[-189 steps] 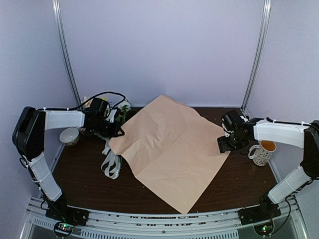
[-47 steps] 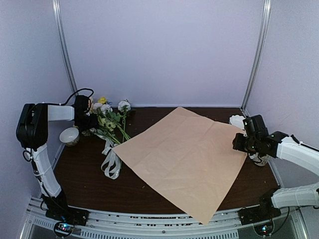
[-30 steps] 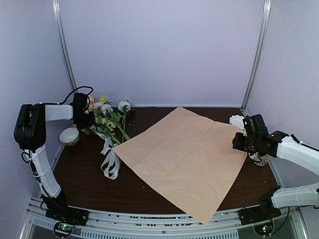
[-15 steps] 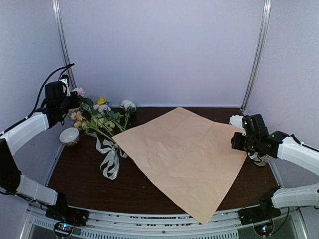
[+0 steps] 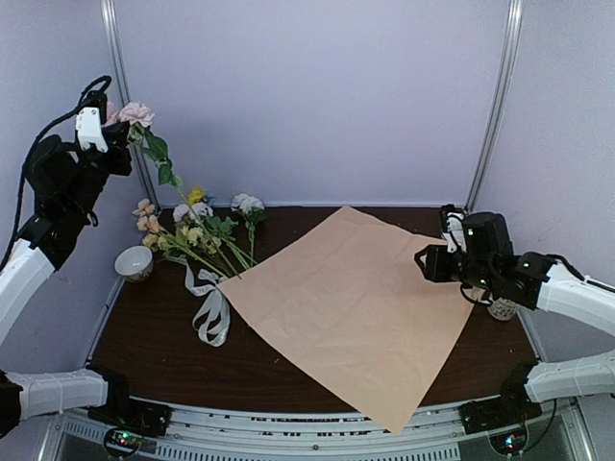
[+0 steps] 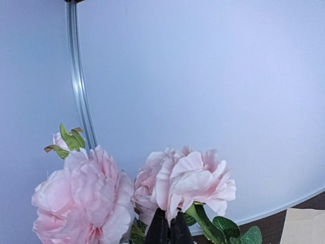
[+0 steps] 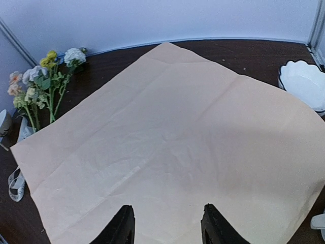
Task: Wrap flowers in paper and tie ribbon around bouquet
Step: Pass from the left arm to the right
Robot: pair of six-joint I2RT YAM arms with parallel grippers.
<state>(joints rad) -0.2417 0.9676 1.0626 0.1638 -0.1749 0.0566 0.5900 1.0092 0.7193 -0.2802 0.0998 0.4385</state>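
Note:
My left gripper [image 5: 99, 130] is raised high at the far left, shut on a sprig of pink flowers [image 5: 135, 113]. Its leafy stem hangs down toward the table. In the left wrist view the dark fingertips [image 6: 161, 230] pinch together under the pink blooms [image 6: 190, 178]. The other flowers [image 5: 200, 233] lie at the back left of the table, touching the paper's left corner. The paper [image 5: 356, 298] lies flat, tan side up. The cream ribbon [image 5: 212, 309] lies looped beside it. My right gripper [image 7: 167, 223] hovers open over the paper [image 7: 167, 137] near its right corner.
A small bowl [image 5: 134, 261] stands at the left edge of the table. A mug [image 5: 500, 308] sits behind my right arm, and a white scalloped dish [image 7: 303, 83] lies at the back right. The left corner post [image 6: 78, 86] rises close behind the lifted blooms.
My left arm has swung up from the table, carrying the pink flowers high. The rest of the bunch stayed down. My right gripper has shifted left and turned over the paper.

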